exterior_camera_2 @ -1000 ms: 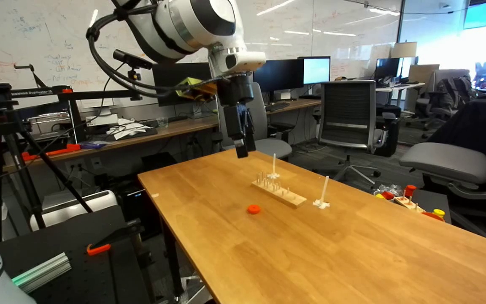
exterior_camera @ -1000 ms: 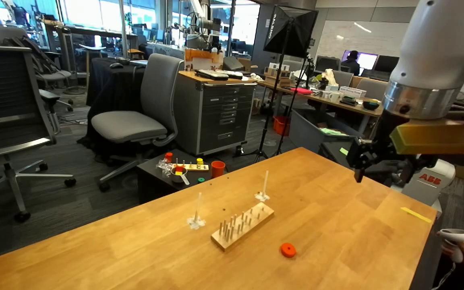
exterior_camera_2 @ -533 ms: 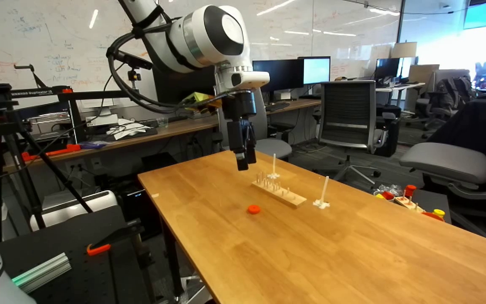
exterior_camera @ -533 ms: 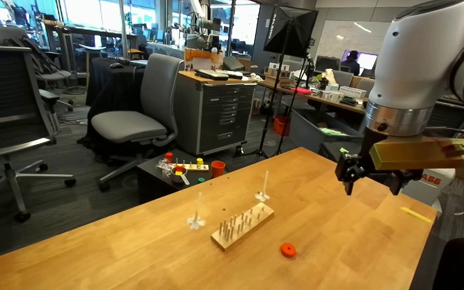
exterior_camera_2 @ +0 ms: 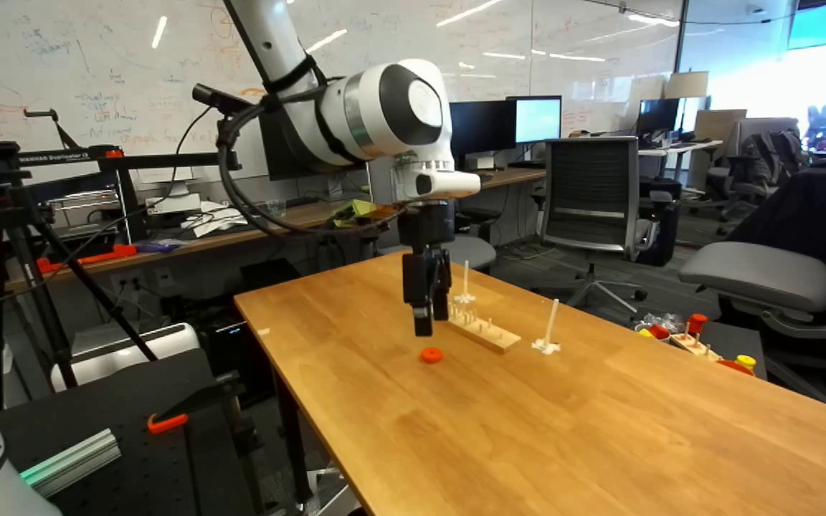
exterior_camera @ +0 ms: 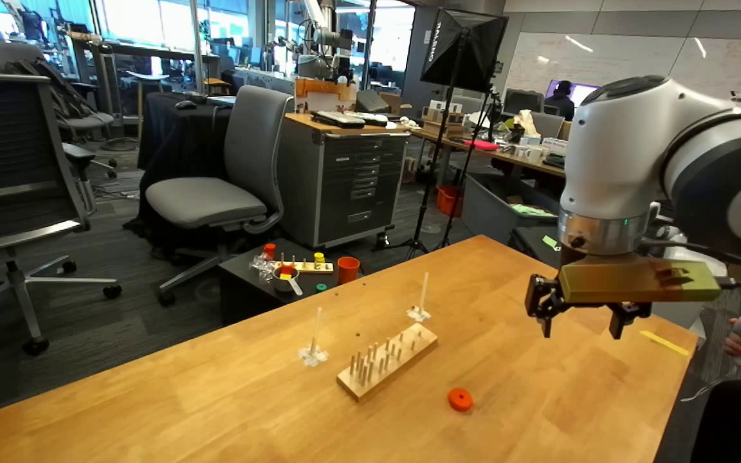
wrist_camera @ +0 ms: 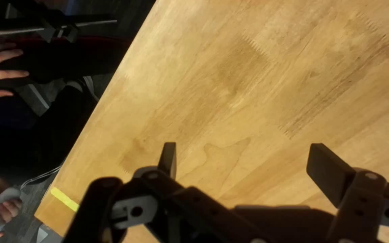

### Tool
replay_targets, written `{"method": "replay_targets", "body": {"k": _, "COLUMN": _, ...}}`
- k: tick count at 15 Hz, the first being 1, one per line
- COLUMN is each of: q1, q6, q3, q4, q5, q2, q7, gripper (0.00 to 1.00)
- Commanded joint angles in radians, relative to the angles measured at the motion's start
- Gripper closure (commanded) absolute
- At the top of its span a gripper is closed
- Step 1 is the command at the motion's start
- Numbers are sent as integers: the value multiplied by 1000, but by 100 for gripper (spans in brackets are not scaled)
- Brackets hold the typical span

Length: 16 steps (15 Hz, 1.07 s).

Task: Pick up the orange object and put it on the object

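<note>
Has brought the jaws lower in both exterior views since the earlier frames, and leftward in an exterior view, over the right part of the desk [exterior_camera: 203,399]. Holds them spread wide and released above the surface, with fingertips [wrist_camera: 329,172] well apart and bare wood showing between in the wrist view.

Has the orange disc [exterior_camera: 457,404] lying flat on the desk, unmoved, left of the jaws and nearer in an exterior view, well apart from them; in the wrist view, shows it far to the right, cut off at the border. Has the pegged wooden strip [exterior_camera: 391,368] likewise unmoved, left of the disc and farther back, with a gap of open wood between. Gives bare room on every side of the disc.

Beyond the strip, toward the far edge, carries two thin upright rods [exterior_camera: 423,292] footed in whitish patches [exterior_camera: 311,355]. Comes at right to a corner, with yellow tape [exterior_camera: 664,343] lying just inside the edge. Leaves the jaws between tape and disc, clear of the rods. In an exterior view, partly hides the strip [exterior_camera_2: 488,334] behind the jaws.
</note>
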Motion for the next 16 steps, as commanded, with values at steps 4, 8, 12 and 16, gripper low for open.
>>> {"method": "replay_targets", "body": {"k": 4, "q1": 95, "q6": 39, "q3": -83, "q4": 240, "q5": 142, "q2": 305, "q7": 21, "gripper": 0}}
{"method": "replay_targets", "body": {"k": 8, "q1": 146, "q6": 43, "q3": -96, "q4": 350, "q5": 221, "q2": 411, "q7": 15, "gripper": 0}}
{"method": "replay_targets", "body": {"k": 12, "q1": 193, "q6": 41, "q3": -118, "q4": 435, "q5": 248, "q2": 469, "q7": 18, "gripper": 0}}
{"method": "replay_targets", "body": {"k": 16, "q1": 219, "q6": 44, "q3": -129, "q4": 490, "q5": 263, "q2": 502, "q7": 17, "gripper": 0}}
